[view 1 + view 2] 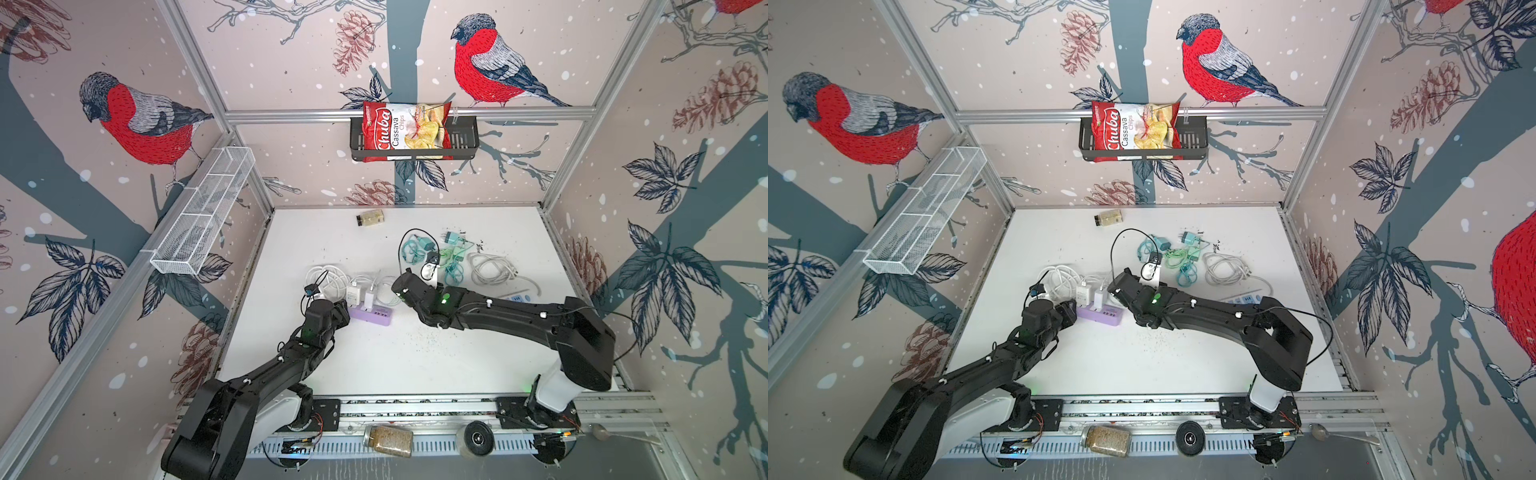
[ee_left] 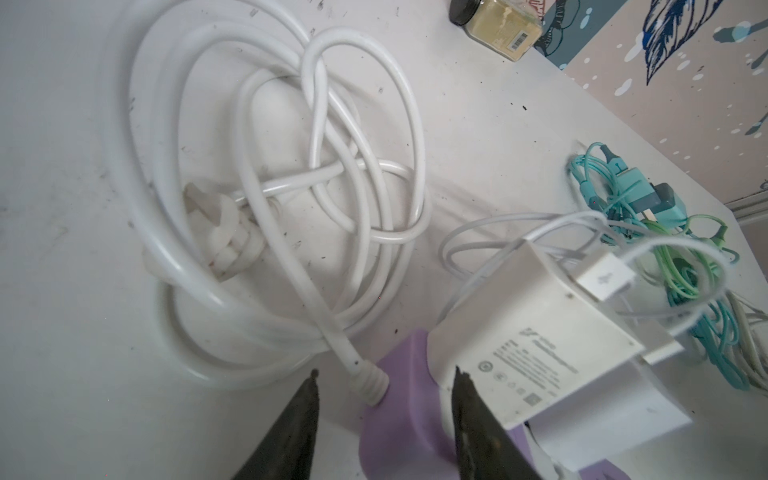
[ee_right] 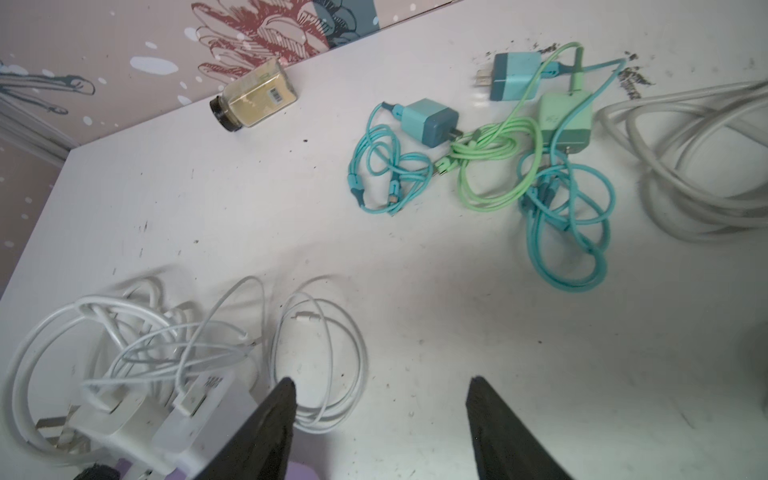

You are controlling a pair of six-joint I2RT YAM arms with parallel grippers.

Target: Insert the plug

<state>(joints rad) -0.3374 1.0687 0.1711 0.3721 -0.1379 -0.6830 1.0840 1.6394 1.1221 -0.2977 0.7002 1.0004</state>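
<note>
A purple power strip (image 1: 374,316) lies on the white table (image 1: 374,365), its thick white cord (image 2: 249,174) coiled behind it. Two white charger plugs (image 1: 354,293) (image 1: 369,300) stand in its sockets, side by side. My left gripper (image 2: 385,371) is open and straddles the strip's cord end (image 2: 399,424); one finger (image 2: 469,415) is against the nearer charger (image 2: 536,345), while the other finger (image 2: 305,415) stands clear of the strip. My right gripper (image 3: 382,390) is open over a loop of thin white cable just past the chargers (image 3: 195,411), with nothing in its grip. In both top views it hovers by the strip's other end (image 1: 1115,286).
Teal chargers (image 3: 430,120) (image 3: 513,77) and a green charger (image 3: 565,120) lie with tangled cables at the back right. Beside them is a grey-white cable coil (image 1: 490,268), and a white power strip (image 1: 517,297) lies under my right arm. A jar (image 1: 370,218) lies near the back wall.
</note>
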